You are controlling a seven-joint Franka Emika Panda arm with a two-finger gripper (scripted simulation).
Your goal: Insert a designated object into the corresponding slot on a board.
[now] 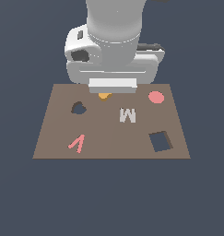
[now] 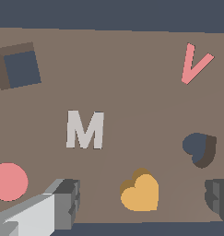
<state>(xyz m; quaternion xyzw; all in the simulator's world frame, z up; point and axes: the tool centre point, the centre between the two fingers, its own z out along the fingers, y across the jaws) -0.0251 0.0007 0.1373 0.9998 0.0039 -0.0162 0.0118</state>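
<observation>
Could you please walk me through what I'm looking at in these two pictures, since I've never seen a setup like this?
These are simulator renders of one robot arm. The exterior view looks at the scene from off the arm; the wrist view looks down from a camera on the arm's wrist. The end effector is open, its two fingers on either side of a small orange heart piece, and it holds nothing. On the brown board lie a grey letter M, a pink disc and a pink V piece. The board has two dark cutouts: a heart-shaped slot and a square one.
</observation>
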